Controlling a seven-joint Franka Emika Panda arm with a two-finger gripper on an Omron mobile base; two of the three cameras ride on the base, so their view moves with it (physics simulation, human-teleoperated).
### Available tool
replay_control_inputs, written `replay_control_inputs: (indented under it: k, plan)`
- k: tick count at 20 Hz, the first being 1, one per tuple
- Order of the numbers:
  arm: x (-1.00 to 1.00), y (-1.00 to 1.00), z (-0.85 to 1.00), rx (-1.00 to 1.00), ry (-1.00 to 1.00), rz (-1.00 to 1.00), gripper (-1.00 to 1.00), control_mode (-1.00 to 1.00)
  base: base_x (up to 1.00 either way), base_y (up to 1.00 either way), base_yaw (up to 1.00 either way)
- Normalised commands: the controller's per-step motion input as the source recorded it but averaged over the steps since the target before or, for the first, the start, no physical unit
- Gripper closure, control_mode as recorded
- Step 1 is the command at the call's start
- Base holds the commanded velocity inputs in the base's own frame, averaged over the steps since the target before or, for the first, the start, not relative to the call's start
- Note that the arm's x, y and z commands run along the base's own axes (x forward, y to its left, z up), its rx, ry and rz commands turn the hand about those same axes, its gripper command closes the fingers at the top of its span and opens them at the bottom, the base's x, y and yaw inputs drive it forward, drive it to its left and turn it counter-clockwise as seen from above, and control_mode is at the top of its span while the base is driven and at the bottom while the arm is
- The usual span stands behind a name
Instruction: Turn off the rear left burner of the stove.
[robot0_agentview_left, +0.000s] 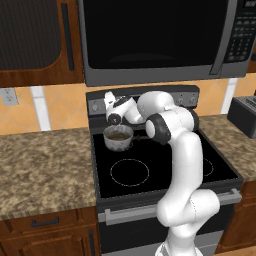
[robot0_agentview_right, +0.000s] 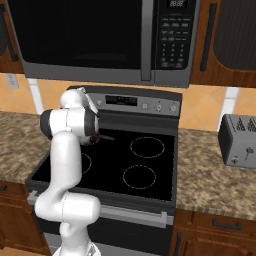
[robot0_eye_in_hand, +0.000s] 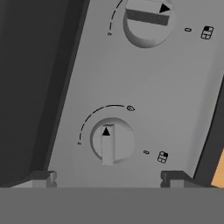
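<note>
Left base view – stove: the stove (robot0_agentview_left: 160, 165) sits between two stretches of speckled counter (robot0_agentview_left: 42, 167), under a dark microwave (robot0_agentview_left: 155, 37).
Left base view – saucepan: a small steel saucepan (robot0_agentview_left: 118, 137) stands on the rear left burner (robot0_agentview_left: 106, 145), which it mostly covers; something brownish lies inside, too small to name.
Left base view – gripper: the gripper (robot0_agentview_left: 109, 104) is up at the left end of the grey back panel (robot0_agentview_left: 187, 97), above the saucepan.
Right base view – toaster: a toaster (robot0_agentview_right: 240, 140) rests on the counter right of the stove; the arm hides the rear left zone.
Hand view – knobs: a round knob (robot0_eye_in_hand: 112, 141) lies just beyond the fingertips (robot0_eye_in_hand: 43, 178), its pointer toward the top of the view; a second knob (robot0_eye_in_hand: 148, 19) sits above.
Hand view – jaws: spread wide, one tip either side of the nearer knob, holding nothing.
</note>
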Motion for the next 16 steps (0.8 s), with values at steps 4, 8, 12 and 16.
replay_control_inputs:
  k: [4, 8, 12, 16]
  plan:
    - [0.05, 0.25, -0.2, 0.0, 0.0, 0.0, -1.0, -1.0, 0.0, 0.0, 0.0]
    - [0.0, 0.28, -0.13, 0.0, 0.0, 0.0, -1.0, -1.0, 0.0, 0.0, 0.0]
    - [-0.03, 0.19, -0.15, 0.0, 0.0, 0.0, -1.0, -1.0, 0.0, 0.0, 0.0]
    - [0.0, 0.24, -0.06, 0.0, 0.0, 0.0, -1.0, -1.0, 0.0, 0.0, 0.0]
